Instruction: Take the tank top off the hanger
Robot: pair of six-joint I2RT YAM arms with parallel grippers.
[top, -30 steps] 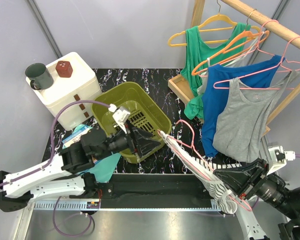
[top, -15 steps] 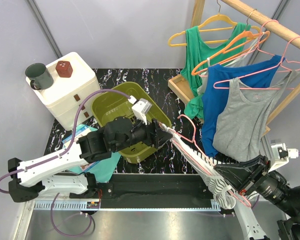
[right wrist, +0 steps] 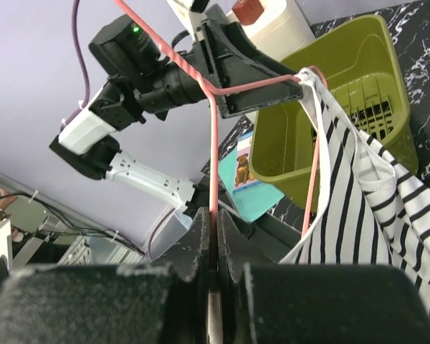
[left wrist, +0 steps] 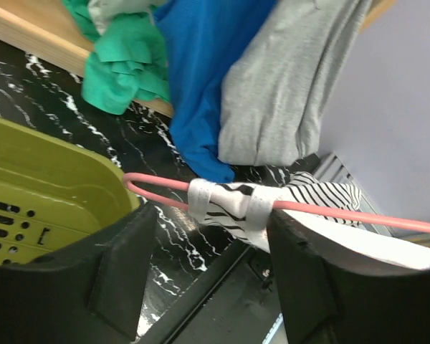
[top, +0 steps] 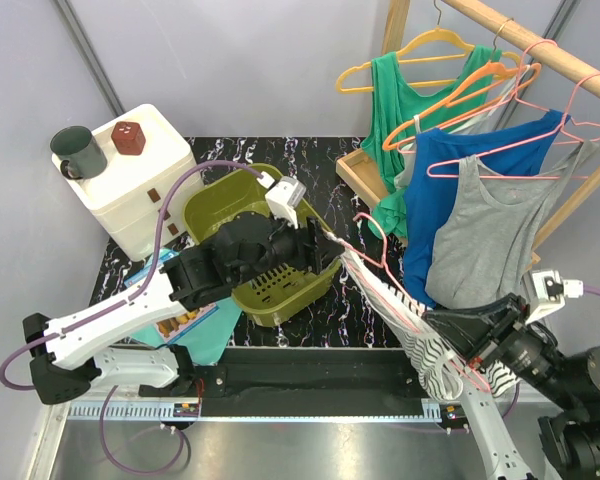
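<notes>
While the hanger (top: 383, 255) slants from my right gripper (top: 467, 362) up-left toward my left gripper (top: 318, 238), the striped tank top (top: 420, 335) hangs along it between them. Left wrist view: my jaws stand apart, straddling the hanger end where the strap (left wrist: 226, 208) wraps it. Right wrist view: my fingers are clamped tight on the hanger's shoulder arm.

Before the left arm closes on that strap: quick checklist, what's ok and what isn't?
1. Hold: right end effector shut on the pink hanger: ok.
2. Jaws: left end effector open: ok.
3. Alignment: strap of the striped tank top lies between the left fingers in the wrist view: ok.
4. Release: strap free of the hanger's end: not ok, it wraps the wire.
5. Clearance: left finger apart from the green basket: cannot tell, they overlap in view.
</notes>
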